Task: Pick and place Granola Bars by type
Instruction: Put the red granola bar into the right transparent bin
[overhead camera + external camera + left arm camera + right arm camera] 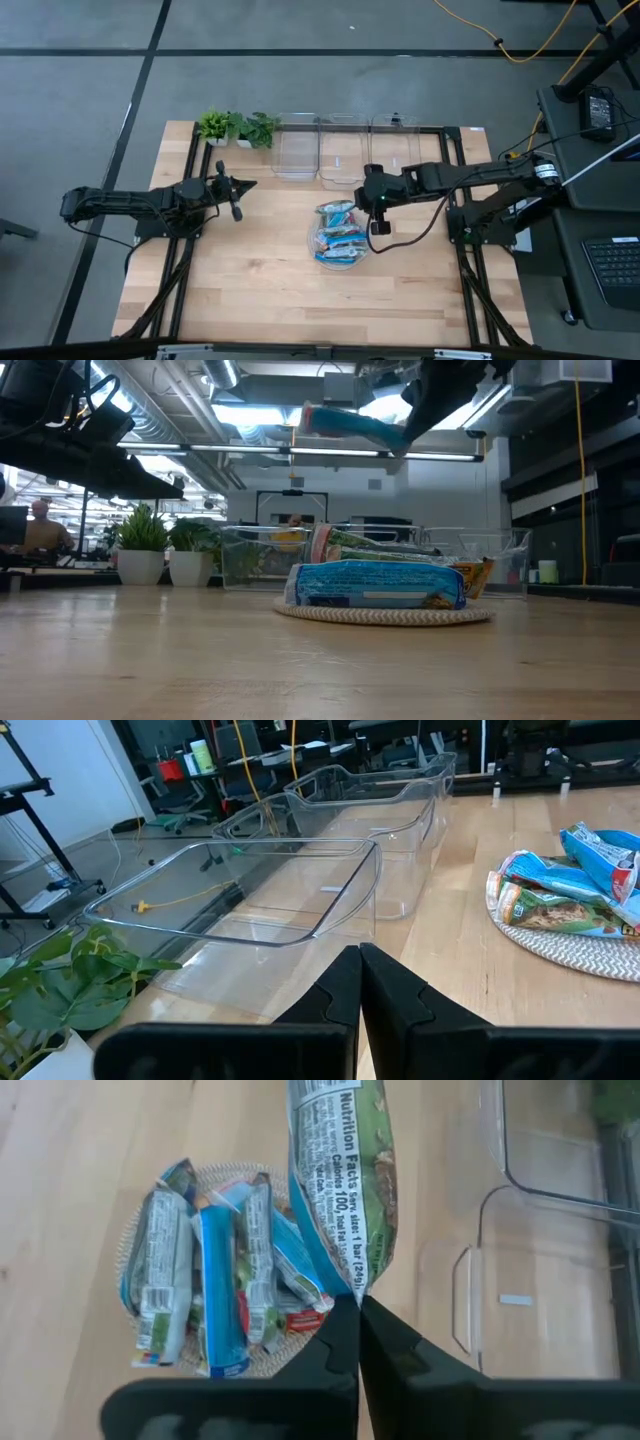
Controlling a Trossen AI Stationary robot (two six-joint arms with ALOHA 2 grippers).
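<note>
Your table (250,290) is a pale wooden top with black rails down both sides. Along its far edge you have three clear bins (343,150) in a row, and two small potted plants (238,128) just left of them.

Your right arm (480,178) reaches in from the right side, and its gripper (377,192) hangs above the table between the bins and the plate. The fingers (392,1342) are clenched on the end of one bar (338,1175), a green and blue wrapper with the nutrition panel facing the wrist camera. In the low view that bar (350,423) hangs clear of everything, well above the pile.

Your left arm (120,203) lies over the left side of the table. Its gripper (240,186) points toward the bins, near the plants, with the two fingers (335,995) pressed together on nothing.

The round plate (313,245) sits near the middle of the table, in front of the bins. The other bars (338,236) lie heaped on it, mostly blue wrappers, some with white and a bit of red. In the low view the nearest one (378,584) lies flat across the front of the heap.
</note>
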